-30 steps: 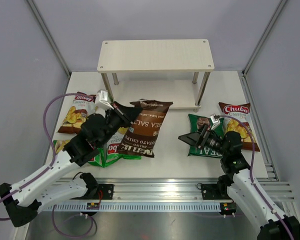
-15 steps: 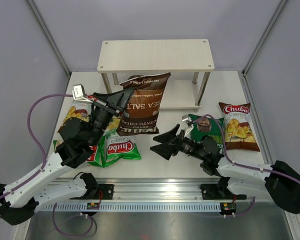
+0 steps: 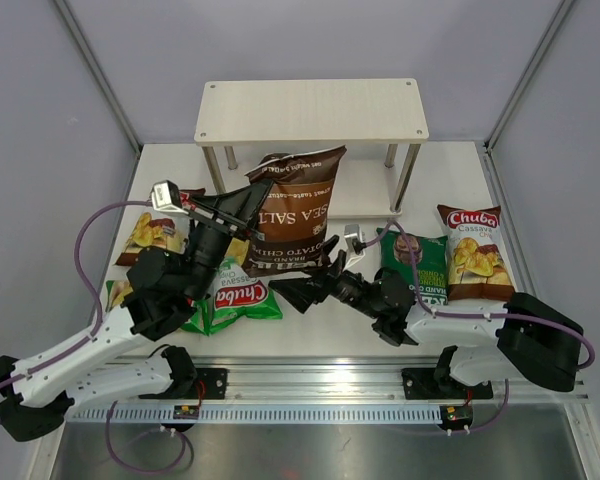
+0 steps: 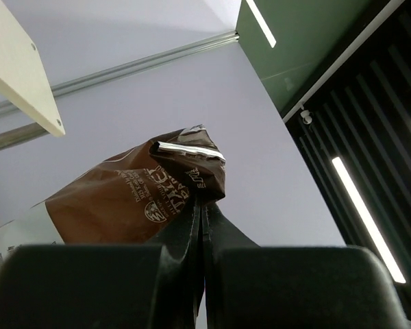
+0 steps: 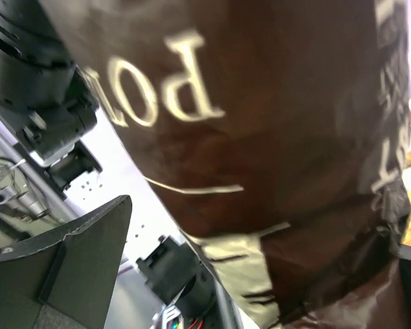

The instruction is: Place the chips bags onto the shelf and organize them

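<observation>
My left gripper (image 3: 263, 188) is shut on the top seam of the dark brown Kettle Sea Salt bag (image 3: 295, 215) and holds it hanging in front of the shelf (image 3: 310, 110). In the left wrist view the closed gripper (image 4: 201, 205) pinches the bag's corner (image 4: 123, 199). My right gripper (image 3: 315, 285) is open at the bag's lower end. In the right wrist view the bag (image 5: 260, 123) fills the space between the spread fingers (image 5: 75, 260). A white-brown Chuba Cassava bag (image 3: 473, 252) and the dark green REAL bag (image 3: 420, 262) lie at the right.
A light green Chuba bag (image 3: 242, 298) lies under my left arm, with another one (image 3: 120, 292) partly hidden beside it. A second Chuba Cassava bag (image 3: 150, 232) lies at the left. The shelf's lower board (image 3: 365, 195) sits behind the hanging bag. Grey walls enclose the table.
My left gripper has lifted the Kettle bag off the table and up toward the shelf. My right arm has swung left, from over the REAL bag to the Kettle bag's lower end.
</observation>
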### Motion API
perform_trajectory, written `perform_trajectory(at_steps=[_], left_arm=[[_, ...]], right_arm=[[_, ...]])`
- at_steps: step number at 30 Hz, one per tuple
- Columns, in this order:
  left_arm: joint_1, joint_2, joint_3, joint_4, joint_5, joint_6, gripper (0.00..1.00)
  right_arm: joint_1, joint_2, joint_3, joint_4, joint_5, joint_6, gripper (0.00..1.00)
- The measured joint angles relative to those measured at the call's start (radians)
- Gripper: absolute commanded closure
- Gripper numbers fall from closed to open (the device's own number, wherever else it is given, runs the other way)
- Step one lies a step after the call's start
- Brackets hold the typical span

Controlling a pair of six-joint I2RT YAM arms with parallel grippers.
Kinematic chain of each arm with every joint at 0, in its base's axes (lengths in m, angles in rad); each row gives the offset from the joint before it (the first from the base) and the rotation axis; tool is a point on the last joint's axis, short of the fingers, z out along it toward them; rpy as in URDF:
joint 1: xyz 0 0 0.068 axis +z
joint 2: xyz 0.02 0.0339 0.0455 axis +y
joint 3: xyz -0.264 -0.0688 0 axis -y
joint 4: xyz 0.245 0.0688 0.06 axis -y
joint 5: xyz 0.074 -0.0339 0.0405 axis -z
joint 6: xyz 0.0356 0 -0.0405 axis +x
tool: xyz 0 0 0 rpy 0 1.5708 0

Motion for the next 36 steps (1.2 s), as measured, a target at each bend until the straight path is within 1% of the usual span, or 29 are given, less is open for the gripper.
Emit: perform_trajectory(at_steps=[3,6,11,15,18,19,21,22,24,25,28,31,32,33,34,35,36], left_arm=[[-0.008,-0.014,-0.009,0.007,-0.013,-0.025,1.0],[-0.011,-0.044,-0.023,0.011,-0.029,-0.045,1.0],[-0.012,-0.106,-0.05,-0.014,-0.074,-0.069,1.0],[-0.012,-0.144,-0.07,-0.048,-0.108,-0.085,1.0],[-0.012,-0.156,-0.079,-0.078,-0.133,-0.096,1.0],[-0.012,-0.163,-0.082,-0.092,-0.142,-0.1,1.0],[-0.012,-0.175,-0.086,-0.118,-0.158,-0.103,1.0],[-0.012,-0.182,-0.086,-0.135,-0.166,-0.105,1.0],[-0.012,-0.194,-0.086,-0.171,-0.188,-0.099,1.0],[-0.013,-0.2,-0.086,-0.186,-0.196,-0.089,1.0],[-0.015,-0.214,-0.085,-0.236,-0.225,-0.037,1.0],[-0.016,-0.218,-0.078,-0.259,-0.243,0.076,1.0],[-0.016,-0.218,-0.072,-0.26,-0.242,0.119,0.98],[-0.016,-0.218,-0.066,-0.259,-0.241,0.164,0.95],[-0.019,-0.218,-0.058,-0.261,-0.24,0.205,0.85],[-0.019,-0.218,-0.051,-0.261,-0.239,0.245,0.82],[-0.019,-0.219,-0.044,-0.261,-0.239,0.279,0.8]], right_arm=[[0.0,-0.023,0.003,0.002,0.017,-0.038,0.03],[0.0,-0.052,0.003,0.001,0.031,-0.071,0.08],[0.001,-0.113,0.003,0.002,0.098,-0.106,0.18],[0.001,-0.151,0.003,0.002,0.127,-0.112,0.3],[0.002,-0.165,0.003,-0.004,0.132,-0.111,0.34],[0.002,-0.171,0.003,-0.009,0.133,-0.11,0.38],[0.002,-0.188,0.003,-0.022,0.133,-0.109,0.41],[0.002,-0.2,0.003,-0.024,0.132,-0.108,0.47],[0.002,-0.229,0.003,-0.028,0.132,-0.105,0.53],[0.002,-0.248,0.003,-0.044,0.131,-0.104,0.6],[0.002,-0.306,0.007,-0.13,0.131,-0.1,0.68],[0.002,-0.354,0.037,-0.266,0.128,-0.1,0.77],[0.002,-0.368,0.048,-0.304,0.126,-0.1,0.81],[0.002,-0.381,0.061,-0.343,0.122,-0.1,0.82],[0.002,-0.394,0.074,-0.382,0.12,-0.099,0.85],[0.002,-0.405,0.083,-0.405,0.119,-0.099,0.86],[0.002,-0.418,0.094,-0.438,0.116,-0.096,0.91]])
